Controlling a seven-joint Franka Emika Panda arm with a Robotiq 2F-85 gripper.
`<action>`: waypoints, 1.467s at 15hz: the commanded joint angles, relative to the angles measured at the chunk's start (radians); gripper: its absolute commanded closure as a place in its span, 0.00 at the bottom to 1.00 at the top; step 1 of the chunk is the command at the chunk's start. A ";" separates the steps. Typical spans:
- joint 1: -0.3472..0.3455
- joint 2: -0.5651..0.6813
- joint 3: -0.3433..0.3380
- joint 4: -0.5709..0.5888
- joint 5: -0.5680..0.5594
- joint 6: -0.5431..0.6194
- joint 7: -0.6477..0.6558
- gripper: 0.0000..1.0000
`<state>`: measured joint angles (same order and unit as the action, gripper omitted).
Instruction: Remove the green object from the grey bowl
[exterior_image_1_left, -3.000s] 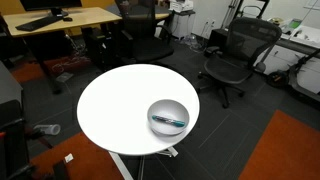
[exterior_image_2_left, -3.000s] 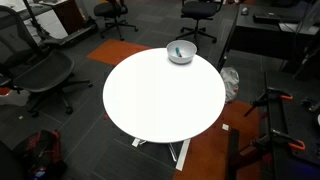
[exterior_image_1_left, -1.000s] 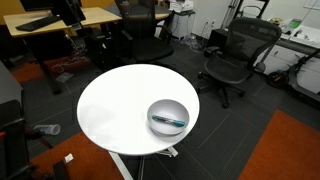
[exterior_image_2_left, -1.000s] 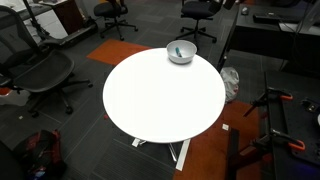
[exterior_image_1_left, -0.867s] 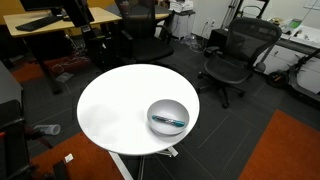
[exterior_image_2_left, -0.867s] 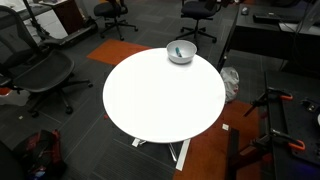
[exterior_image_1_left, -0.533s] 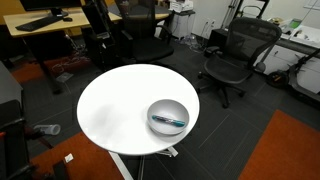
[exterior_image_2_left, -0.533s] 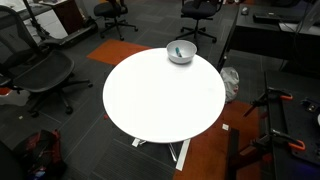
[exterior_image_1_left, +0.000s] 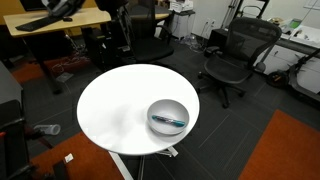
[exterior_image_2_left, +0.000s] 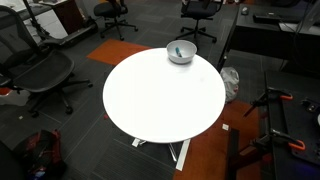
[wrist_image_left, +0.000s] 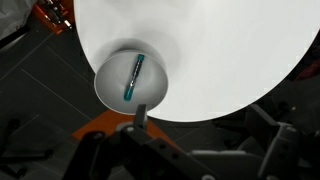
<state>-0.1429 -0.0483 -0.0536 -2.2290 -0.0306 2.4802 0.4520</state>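
Office, round white table (wrist_image_left: 220, 50), green object (wrist_image_left: 134, 78) lying in grey bowl (wrist_image_left: 112, 88), tool (wrist_image_left: 140, 114) high above it, pointing down, width unclear.

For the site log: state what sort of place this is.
Probably an open office or lab: black mesh office chairs, a wooden desk behind, and dark carpet with orange patches around the round white table.
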 joint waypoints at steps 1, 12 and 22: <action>-0.003 0.080 -0.032 0.070 -0.033 0.012 0.060 0.00; 0.008 0.251 -0.126 0.171 -0.005 0.020 0.112 0.00; 0.004 0.390 -0.167 0.241 0.048 0.071 0.083 0.00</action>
<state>-0.1445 0.2948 -0.2108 -2.0245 -0.0146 2.5290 0.5374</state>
